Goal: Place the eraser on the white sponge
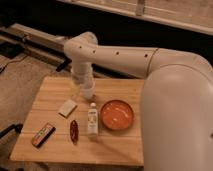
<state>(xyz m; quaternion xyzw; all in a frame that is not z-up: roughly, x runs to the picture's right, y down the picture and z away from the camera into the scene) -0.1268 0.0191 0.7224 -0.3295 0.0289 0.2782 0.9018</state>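
Observation:
The eraser, a dark flat block with orange-red markings, lies near the front left corner of the wooden table. The white sponge, a pale square pad, lies flat further back, left of the middle. My gripper hangs from the white arm over the back middle of the table. It is right at the white cup, behind and to the right of the sponge and far from the eraser. I see nothing held in it.
A dark red chili-shaped thing lies between the eraser and a white bottle that lies on its side. An orange bowl stands right of the bottle. My large white arm body covers the table's right side.

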